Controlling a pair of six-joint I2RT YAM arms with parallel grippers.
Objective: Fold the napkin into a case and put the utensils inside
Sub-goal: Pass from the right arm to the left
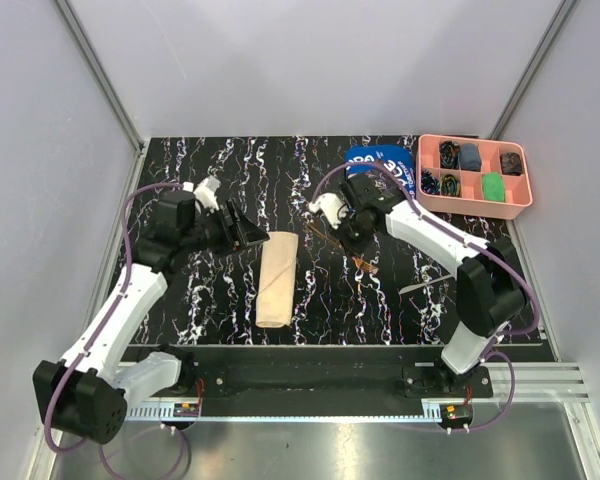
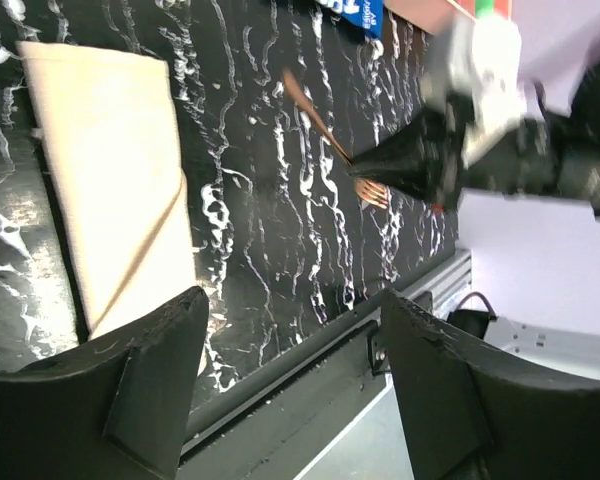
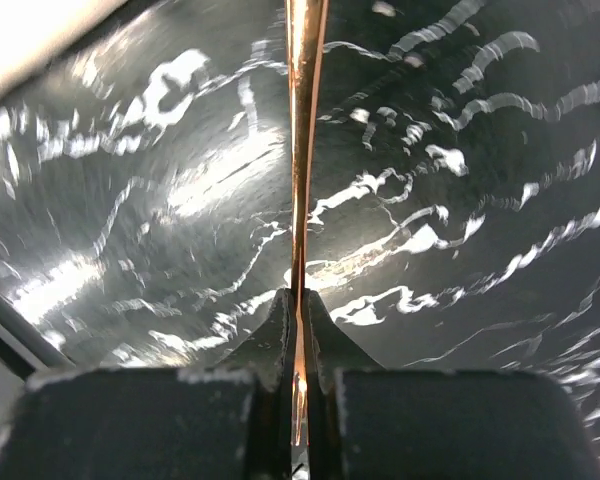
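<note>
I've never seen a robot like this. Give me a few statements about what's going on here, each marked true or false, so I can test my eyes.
1. The right gripper is shut on a copper-coloured fork. True.
2. The left gripper is clamped on the napkin. False: its jaws stand open with nothing between them, near the napkin's far end.
3. The beige napkin lies folded into a narrow oblong on the table. True.
4. The fork lies tucked inside the napkin. False: it is in the right gripper, to the right of the napkin and apart from it.
5. The pink compartment tray sits at the near left corner. False: it sits at the far right corner.
</note>
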